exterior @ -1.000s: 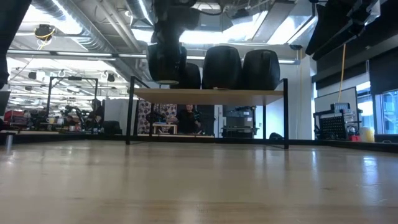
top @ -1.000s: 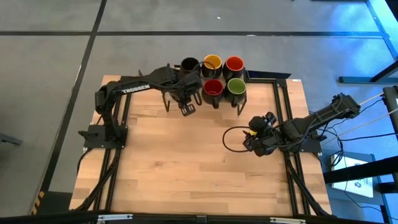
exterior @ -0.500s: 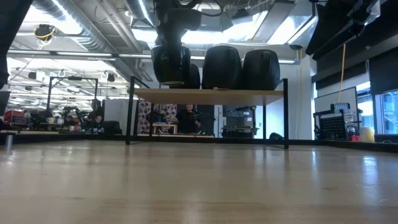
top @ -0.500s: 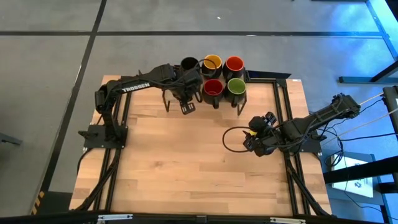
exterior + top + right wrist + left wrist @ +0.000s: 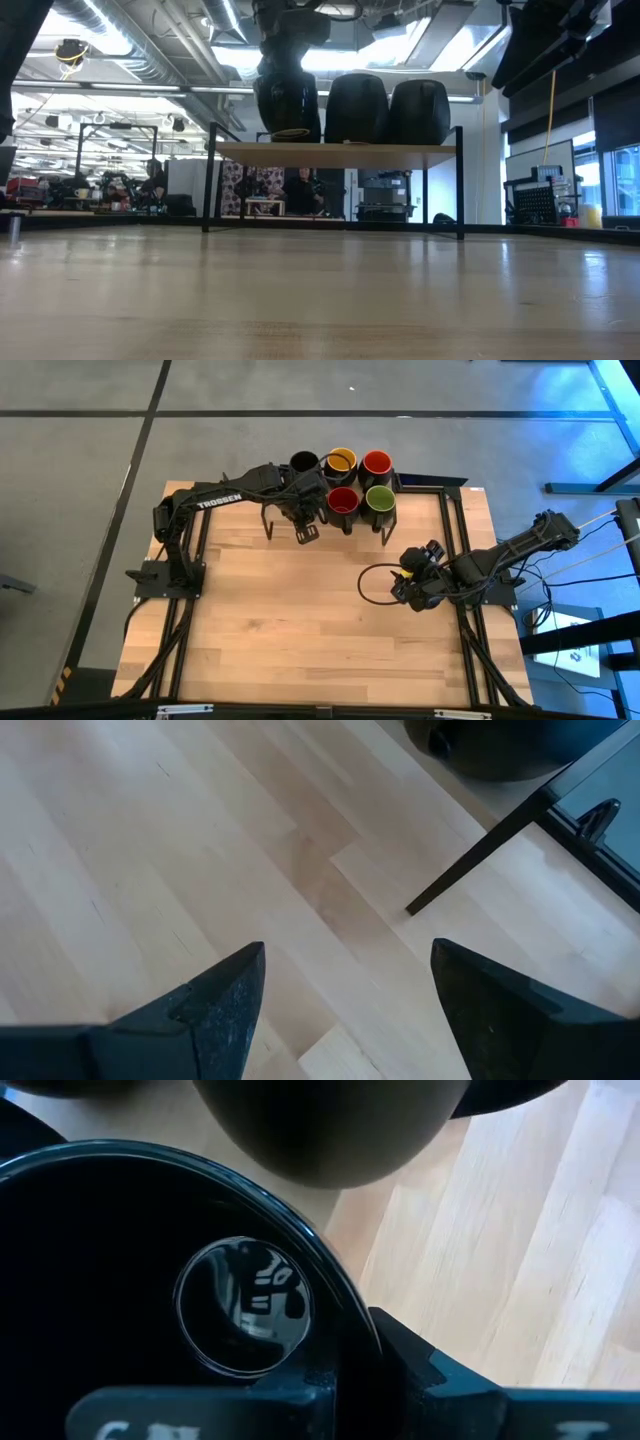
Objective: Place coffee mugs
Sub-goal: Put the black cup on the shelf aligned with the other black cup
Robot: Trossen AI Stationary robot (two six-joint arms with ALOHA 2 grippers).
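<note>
Five black-outside mugs stand on their bases on a raised wooden shelf (image 5: pixel 420 485) at the table's far edge: black inside (image 5: pixel 305 461), yellow-orange (image 5: pixel 341 459), red (image 5: pixel 376 461), red (image 5: pixel 342 499) and green (image 5: pixel 379 498). My left gripper (image 5: pixel 305 525) is shut on a sixth mug (image 5: pixel 287 100), black inside, just left of the near red mug; the arm hides it from above. In the low view its base hangs slightly above the shelf top (image 5: pixel 340 152). My right gripper (image 5: pixel 415 585) is open, high over the table's right side, touching nothing. My left gripper (image 5: pixel 300 1390) holds the black mug by its wall at the rim (image 5: pixel 345 1315), one finger inside the hollow and one finger (image 5: pixel 420 1370) outside. The fingers come from above, pointing down. The mug hangs upright below them, lifted clear of table and shelf.
The shelf stands on thin black legs (image 5: pixel 480 850) with open room beneath it. A black cable loop (image 5: pixel 372 585) lies beside the right gripper. Bare wooden tabletop (image 5: pixel 290 620) spreads across the middle and near side. The room beyond holds desks and equipment.
My left gripper has carried the black mug toward the table's right and slightly toward the far edge, closing on the near red mug in the row on the shelf. The mug has stayed upright at about the same height. The right arm has kept still.
</note>
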